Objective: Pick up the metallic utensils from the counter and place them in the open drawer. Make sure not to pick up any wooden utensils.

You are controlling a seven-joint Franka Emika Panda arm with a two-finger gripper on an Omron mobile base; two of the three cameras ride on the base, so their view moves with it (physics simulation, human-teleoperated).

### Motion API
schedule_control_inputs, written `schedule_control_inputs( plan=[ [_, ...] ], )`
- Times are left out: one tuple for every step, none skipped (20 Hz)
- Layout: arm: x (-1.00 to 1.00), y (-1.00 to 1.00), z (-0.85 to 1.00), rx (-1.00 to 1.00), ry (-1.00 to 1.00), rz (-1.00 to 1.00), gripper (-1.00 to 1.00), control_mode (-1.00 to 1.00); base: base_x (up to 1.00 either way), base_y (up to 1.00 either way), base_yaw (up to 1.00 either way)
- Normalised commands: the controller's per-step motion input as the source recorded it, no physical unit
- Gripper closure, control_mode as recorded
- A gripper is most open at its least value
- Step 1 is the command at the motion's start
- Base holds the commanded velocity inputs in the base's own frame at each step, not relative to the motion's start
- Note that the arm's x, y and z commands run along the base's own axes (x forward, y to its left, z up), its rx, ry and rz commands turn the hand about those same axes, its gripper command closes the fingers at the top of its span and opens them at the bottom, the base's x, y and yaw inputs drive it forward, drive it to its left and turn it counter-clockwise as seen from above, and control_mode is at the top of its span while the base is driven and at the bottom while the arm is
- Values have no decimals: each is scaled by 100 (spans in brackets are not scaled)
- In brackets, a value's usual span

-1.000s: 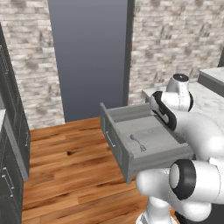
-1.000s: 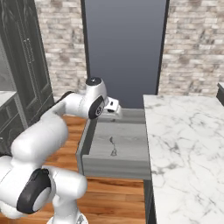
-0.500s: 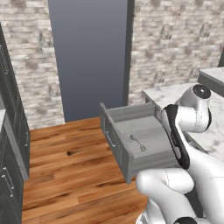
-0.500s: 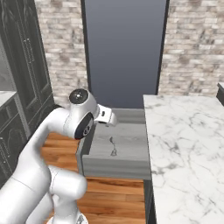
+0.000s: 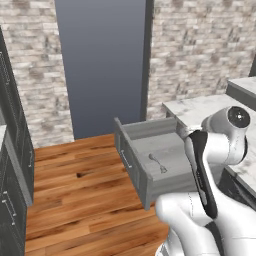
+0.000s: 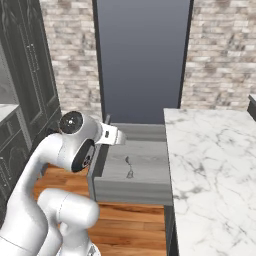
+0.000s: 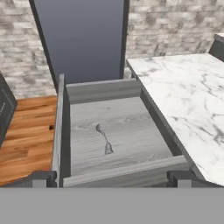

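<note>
The grey drawer [image 7: 109, 118] stands pulled open beside the white marble counter [image 7: 183, 96]. A grey metal spoon [image 7: 104, 140] lies flat on the drawer's bottom, also seen in the left base view [image 5: 158, 163] and the right base view [image 6: 129, 167]. My gripper [image 7: 109, 178] is open and empty. Its dark fingertips [image 7: 39, 178] stand wide apart at the drawer's near wall, and it looks along the drawer from above. The stretch of counter [image 6: 215, 165] in view is bare marble. The wooden utensils are out of view.
Wooden floor [image 5: 75, 190] lies to the left of the drawer [image 5: 150, 160]. Dark cabinets [image 5: 12, 165] stand at the far left, a tall dark panel [image 6: 142, 55] and brick wall [image 5: 200, 45] behind. My own arm [image 6: 75, 145] rises close to the drawer's left side.
My arm has swung back from over the drawer's far end, and its elbow now looms large in both base views. The spoon lies still in the drawer.
</note>
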Motion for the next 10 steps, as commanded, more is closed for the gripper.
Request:
schedule_control_inputs(
  plan=[
    [-45,2,96,-4,0,0,-100,-100,0,0,0],
    [-51,0,99,-3,-1,0,-100,-100,0,0,0],
    [-55,0,91,-1,0,0,-100,-100,0,0,0],
    [-60,0,88,-1,-1,0,-100,-100,0,0,0],
    [-59,0,75,0,0,0,-100,-100,0,0,0],
    [-64,0,67,0,0,0,-100,-100,0,0,0],
    [-67,0,58,0,0,0,-100,-100,0,0,0],
    [-71,2,56,0,-2,0,-100,-100,0,0,0],
    [-69,10,45,0,-2,0,-100,-100,0,0,0],
    [-71,16,44,0,-6,0,-100,-100,0,0,0]
  ],
)
